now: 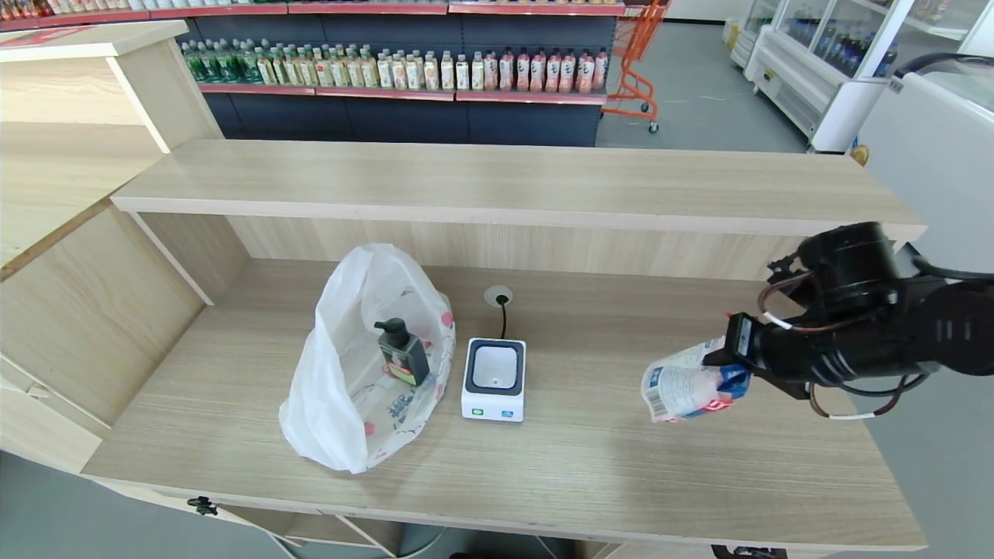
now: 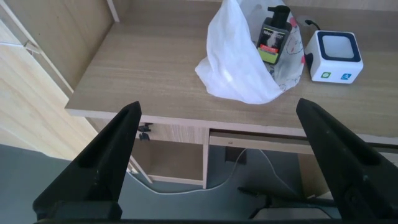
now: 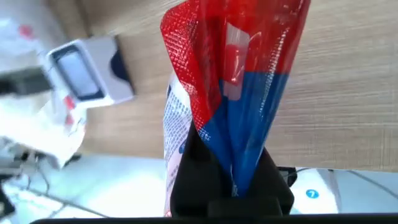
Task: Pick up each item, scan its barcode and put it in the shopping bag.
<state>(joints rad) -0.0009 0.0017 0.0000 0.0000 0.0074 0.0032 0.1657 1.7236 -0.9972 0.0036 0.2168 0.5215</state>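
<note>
R gripper [image 1: 731, 369] clamped on packet [image 1: 683, 388]; scanner [image 1: 495, 378], then bag [image 1: 342, 388], off to its left. L gripper [image 2: 219, 107] wide open, empty.

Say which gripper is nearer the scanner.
Probably right. The right gripper holds a packet over the counter, right of the scanner; the left gripper is open, off the counter's front edge.

Right arm [image 1: 893, 334]: stretched in from the right side, gripper pointing steeply down.
Right pincer [image 1: 730, 363]: clamped on the end of a packet [image 1: 683, 388].
Left pincer [image 2: 219, 109]: fingers spread wide, holding nothing.
</note>
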